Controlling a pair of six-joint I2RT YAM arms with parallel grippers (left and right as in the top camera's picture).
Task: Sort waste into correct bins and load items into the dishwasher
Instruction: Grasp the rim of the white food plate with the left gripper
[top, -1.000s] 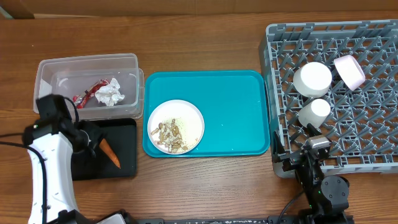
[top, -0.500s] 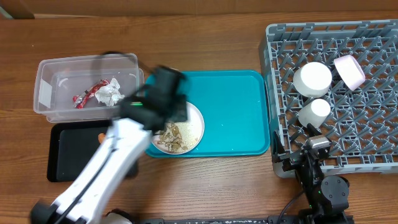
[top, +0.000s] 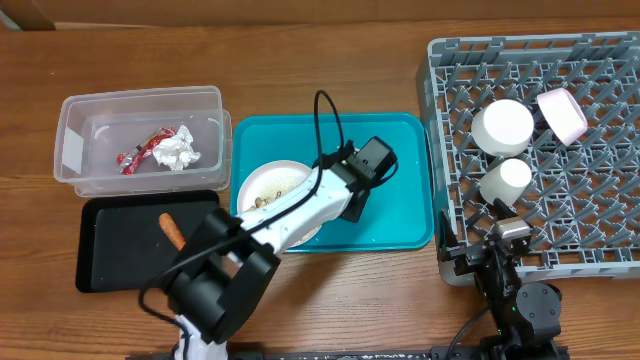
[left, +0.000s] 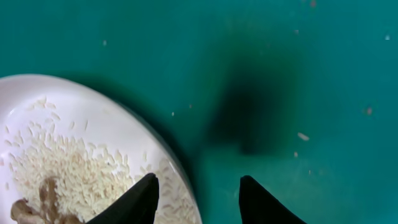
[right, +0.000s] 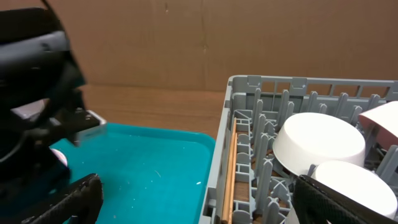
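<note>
Overhead, my left arm reaches across the teal serving tray (top: 395, 140), with my left gripper (top: 352, 207) low over the right rim of the white plate (top: 268, 178). From the left wrist, my fingers (left: 144, 198) are spread with nothing between them, one above the plate's edge and the other above bare teal; rice and beige scraps (left: 59, 180) lie on the plate. The crumpled napkin (top: 180, 152) and red wrapper (top: 138, 153) lie in the clear tub (top: 140, 97), and the orange food piece (top: 171, 231) lies in the black tray (top: 110, 262) just in front of it. My right gripper (right: 199, 186) sits wide open and empty by the near left corner of the grey dish rack (top: 600, 225), which holds a white bowl (top: 502, 126), a white cup (top: 504, 180) and, along its left wall, the chopsticks (right: 231, 174)
</note>
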